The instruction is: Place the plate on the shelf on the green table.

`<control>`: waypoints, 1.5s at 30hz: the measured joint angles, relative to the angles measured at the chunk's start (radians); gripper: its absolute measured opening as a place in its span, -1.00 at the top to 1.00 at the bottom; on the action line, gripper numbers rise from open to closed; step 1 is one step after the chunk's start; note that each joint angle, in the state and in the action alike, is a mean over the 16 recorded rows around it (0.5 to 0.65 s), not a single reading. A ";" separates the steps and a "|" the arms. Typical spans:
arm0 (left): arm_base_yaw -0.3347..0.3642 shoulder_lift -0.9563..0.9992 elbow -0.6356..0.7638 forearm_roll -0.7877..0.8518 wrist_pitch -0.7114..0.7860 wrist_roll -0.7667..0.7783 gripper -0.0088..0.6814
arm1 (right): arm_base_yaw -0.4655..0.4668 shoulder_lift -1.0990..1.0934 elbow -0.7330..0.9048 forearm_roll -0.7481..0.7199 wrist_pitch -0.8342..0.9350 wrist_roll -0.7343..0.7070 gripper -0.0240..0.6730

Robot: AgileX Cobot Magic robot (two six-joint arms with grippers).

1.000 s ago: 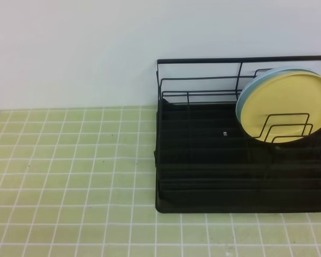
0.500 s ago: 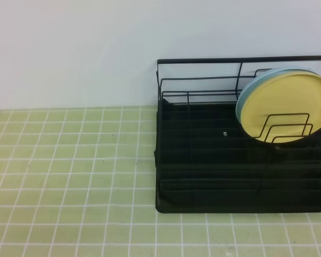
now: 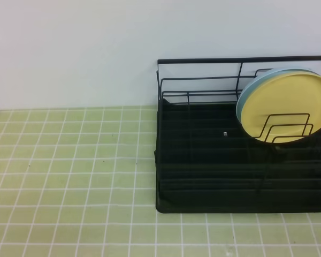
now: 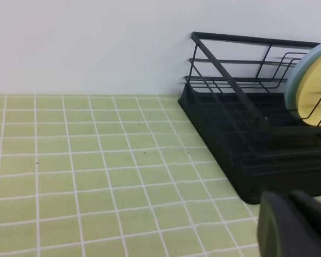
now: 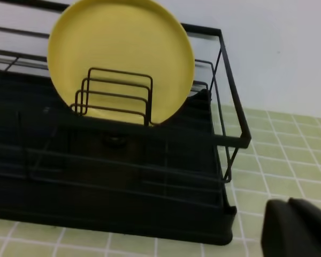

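Note:
The pale-yellow plate point(image 3: 286, 107) stands upright on its edge in the black wire shelf point(image 3: 203, 176), leaning behind the bent-wire dividers at the shelf's right end. The right wrist view faces the plate point(image 5: 120, 59) from close up, and the left wrist view catches its edge point(image 4: 316, 99). The shelf rests on the green table point(image 3: 69, 176). Neither gripper appears in the high view. My left gripper point(image 4: 290, 201) is a dark shape low in its own view, shut and empty, on the near side of the shelf's corner. My right gripper point(image 5: 289, 206) is likewise shut and empty, beside the shelf's right end.
A light-blue plate point(image 3: 246, 96) stands directly behind the yellow one in the same shelf. A white wall runs along the back of the tiles. Bare tiles stretch to the left of the shelf point(image 4: 230, 134).

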 joint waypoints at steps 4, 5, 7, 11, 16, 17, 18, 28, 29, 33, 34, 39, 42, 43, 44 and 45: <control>0.000 0.000 0.000 0.000 0.000 0.000 0.98 | 0.001 -0.026 0.071 -0.007 -0.037 0.014 0.94; 0.000 0.000 0.000 0.000 0.000 0.000 0.98 | 0.001 -0.031 0.086 -0.007 -0.041 0.015 0.94; 0.000 0.000 0.000 0.000 0.000 0.000 0.98 | 0.001 -0.041 0.110 -0.007 -0.043 0.017 0.94; 0.000 0.000 0.000 0.000 0.000 0.000 0.98 | 0.002 -0.051 0.140 -0.007 -0.034 0.023 0.94; 0.000 0.001 0.000 0.000 0.000 0.000 0.98 | 0.002 -0.053 0.154 -0.008 -0.020 0.032 0.94; 0.000 0.001 0.000 0.000 0.000 0.000 0.98 | 0.002 -0.053 0.155 -0.008 -0.017 0.033 0.94; 0.000 0.001 0.000 0.000 0.000 0.000 0.98 | 0.002 -0.053 0.155 -0.008 -0.015 0.035 0.94; 0.000 0.002 0.000 0.000 0.000 0.000 0.98 | 0.000 -0.063 0.155 0.007 -0.016 0.045 0.94; 0.000 0.002 0.000 0.000 0.000 0.000 0.98 | 0.000 -0.064 0.155 0.009 -0.015 0.045 0.94; 0.000 0.002 0.000 0.000 0.000 0.000 0.98 | -0.001 -0.068 0.155 0.015 -0.015 0.045 0.94; 0.000 0.002 0.000 0.000 0.000 0.000 0.98 | -0.001 -0.068 0.155 0.016 -0.015 0.045 0.94; 0.000 0.002 0.000 0.000 0.000 0.000 0.98 | 0.000 -0.066 0.155 0.017 -0.016 0.045 0.94; 0.000 0.002 0.000 0.000 0.000 0.000 0.98 | 0.000 -0.065 0.155 0.017 -0.016 0.045 0.94; 0.000 0.002 0.000 0.000 0.000 0.000 0.98 | 0.000 -0.065 0.155 0.017 -0.016 0.045 0.94; 0.000 0.002 0.000 0.000 0.000 0.000 0.98 | 0.000 -0.064 0.155 0.017 -0.016 0.045 0.94; 0.000 0.002 0.000 0.000 0.000 0.000 0.98 | 0.000 -0.064 0.155 0.017 -0.016 0.045 0.94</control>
